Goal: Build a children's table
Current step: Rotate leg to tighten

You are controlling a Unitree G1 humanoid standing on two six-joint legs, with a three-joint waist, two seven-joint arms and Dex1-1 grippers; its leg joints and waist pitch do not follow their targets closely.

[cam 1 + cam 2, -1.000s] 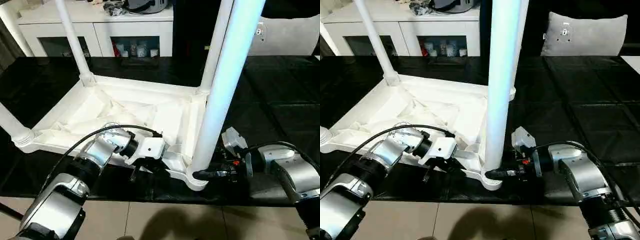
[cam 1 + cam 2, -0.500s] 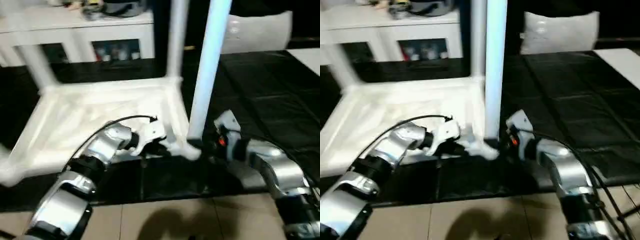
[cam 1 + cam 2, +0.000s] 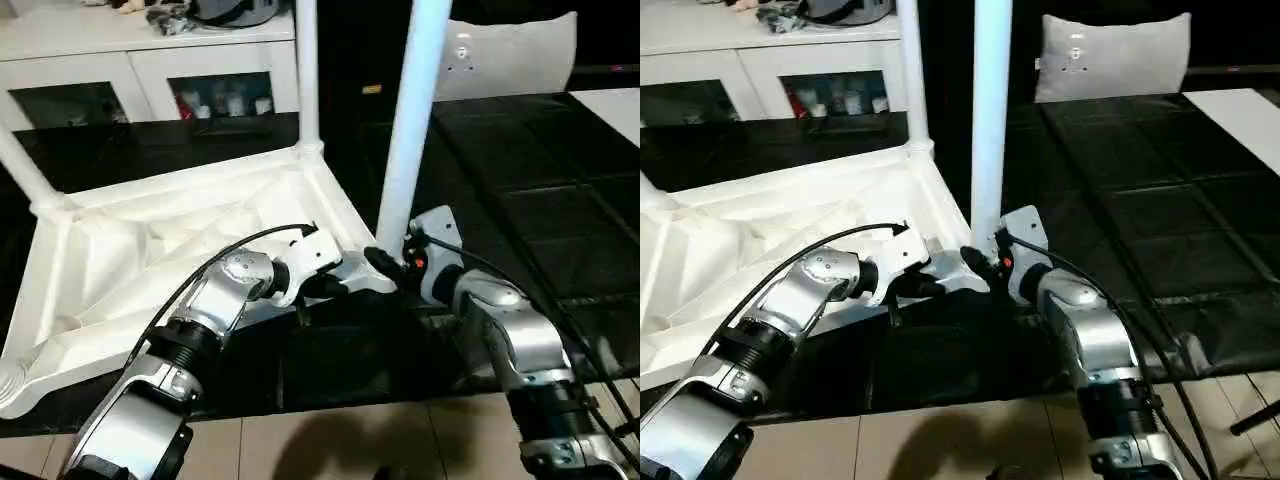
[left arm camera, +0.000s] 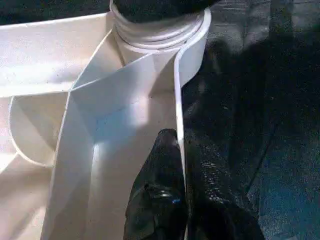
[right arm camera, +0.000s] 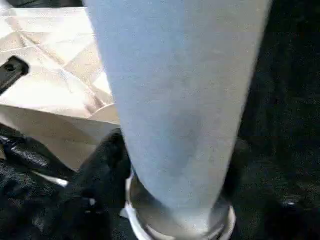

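The white tabletop (image 3: 150, 250) lies upside down on the black surface, ribbed underside up. Legs stand in its corner sockets: a near right one (image 3: 415, 120), a far one (image 3: 306, 70) and a left one (image 3: 20, 170). My left gripper (image 3: 335, 285) is shut on the tabletop's rim (image 4: 177, 100) just beside the near right socket (image 4: 160, 30), one finger inside the rim wall and one outside. My right gripper (image 3: 390, 268) is shut around the base of the near right leg (image 5: 180, 100), a black finger (image 5: 107, 165) pressed to its side.
A white cabinet (image 3: 150, 60) stands behind the black surface, and a grey cushion (image 3: 510, 55) leans at the back right. The surface's front edge drops to a tiled floor (image 3: 330, 450). A ribbed socket end (image 3: 10, 385) sits at the near left corner.
The camera has swung, shifting the whole picture. The tabletop has turned on the black surface, its gripped corner now farther from the front edge. Both grippers keep their holds.
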